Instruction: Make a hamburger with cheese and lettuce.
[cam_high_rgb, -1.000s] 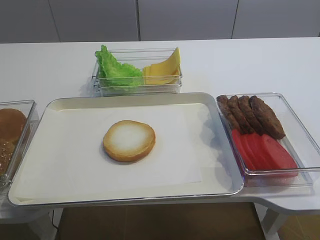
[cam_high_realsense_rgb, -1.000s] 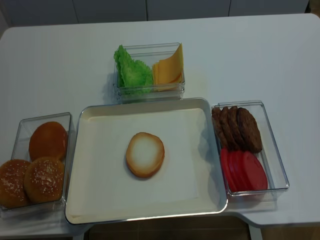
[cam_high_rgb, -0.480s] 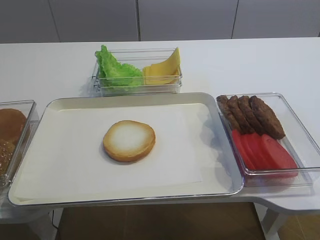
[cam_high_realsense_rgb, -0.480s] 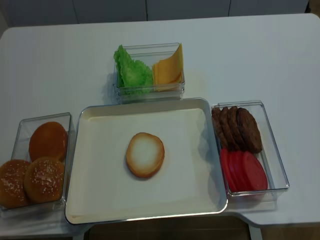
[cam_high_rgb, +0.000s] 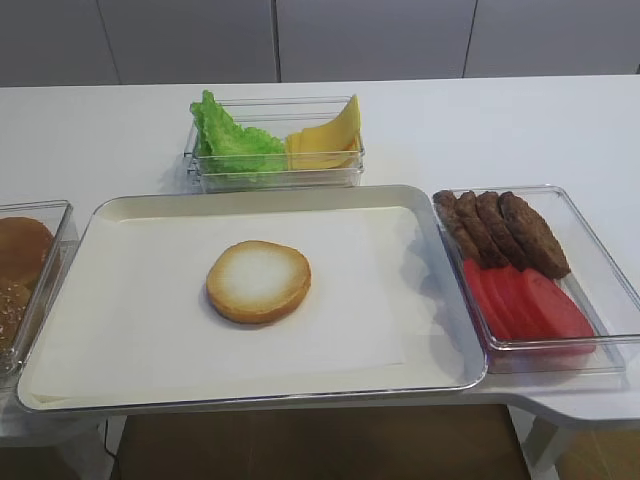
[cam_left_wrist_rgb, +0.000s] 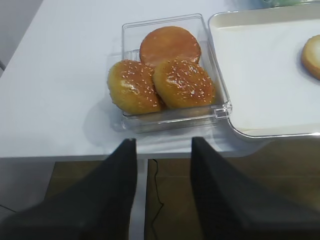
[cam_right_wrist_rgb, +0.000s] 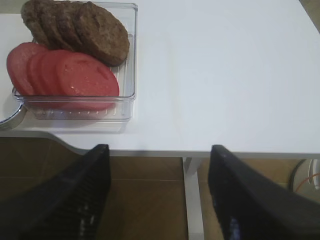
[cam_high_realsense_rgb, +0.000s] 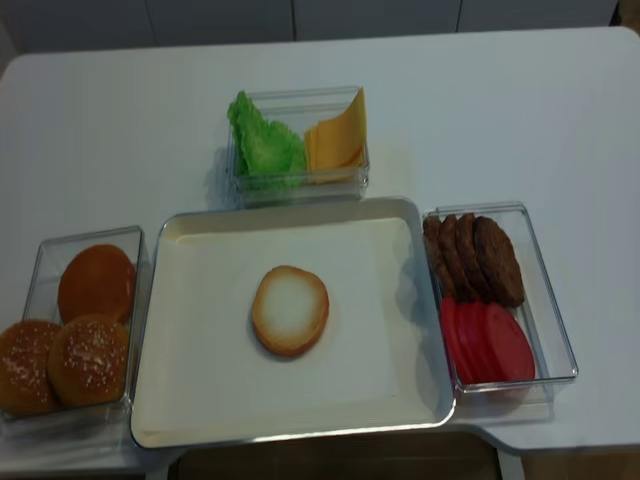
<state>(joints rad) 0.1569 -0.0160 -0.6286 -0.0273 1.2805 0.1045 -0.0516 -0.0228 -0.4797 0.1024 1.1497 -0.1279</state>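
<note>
The hamburger is a single bun half (cam_high_rgb: 259, 281) (cam_high_realsense_rgb: 290, 310), cut face up, in the middle of the paper-lined metal tray (cam_high_rgb: 250, 197); its edge also shows in the left wrist view (cam_left_wrist_rgb: 312, 55). Behind the tray, a clear box (cam_high_rgb: 280, 178) holds the green ruffled lettuce (cam_high_rgb: 228, 138) (cam_high_realsense_rgb: 262, 143) on the left and the pale yellow cheese slices (cam_high_rgb: 325, 140) (cam_high_realsense_rgb: 337, 140) on the right. My left gripper (cam_left_wrist_rgb: 163, 145) hangs open and empty off the table's front left edge. My right gripper (cam_right_wrist_rgb: 159, 150) hangs open and empty off the front right edge. Neither shows in the high views.
A clear box of whole buns (cam_left_wrist_rgb: 170, 75) (cam_high_realsense_rgb: 75, 330), two of them seeded, stands left of the tray. On the right, another clear box (cam_right_wrist_rgb: 127, 100) holds dark patties (cam_right_wrist_rgb: 85, 30) and red tomato slices (cam_right_wrist_rgb: 65, 72). A table leg (cam_right_wrist_rgb: 192, 200) stands below the right gripper.
</note>
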